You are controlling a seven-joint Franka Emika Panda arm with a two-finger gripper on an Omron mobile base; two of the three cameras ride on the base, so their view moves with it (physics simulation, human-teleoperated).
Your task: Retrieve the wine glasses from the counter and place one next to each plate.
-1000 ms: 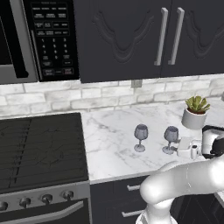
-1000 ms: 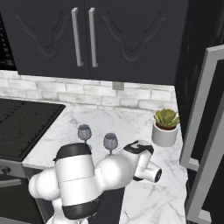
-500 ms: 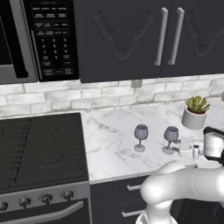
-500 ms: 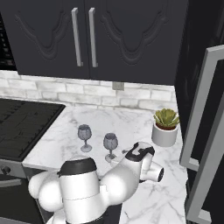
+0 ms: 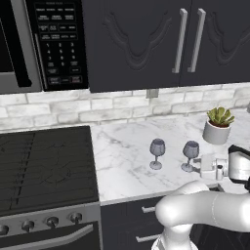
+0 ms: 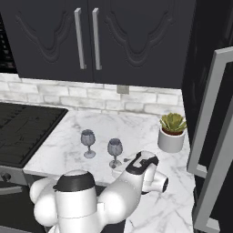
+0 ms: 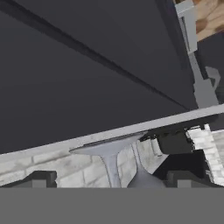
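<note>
Since a second ago my arm has moved only a little, and the pincer (image 5: 204, 167) still sits low over the front edge of the counter (image 5: 127, 156), just beside the nearer wine glass (image 5: 189, 155); both glasses stand where they stood. Its jaws are spread as wide as they go and hold nothing. From the right base view the pincer (image 6: 119, 169) lies level with the foot of that glass (image 6: 114, 152), and the hand view looks sideways at a stem and foot (image 7: 110, 162) between the finger tips, though I cannot tell whether they straddle it yet.

I judge these glasses light, stiff, slick and easy to break or topple: a thin stem on a small round foot. I would close gently on the stem just under the bowl, or lightly round the bowl, and lift straight up.

By my count: two wine glasses, the second one (image 5: 156, 153) standing apart toward the stove (image 5: 44, 166); one potted plant (image 5: 218, 125) near the counter's back right. I can see no plates from here.
</note>
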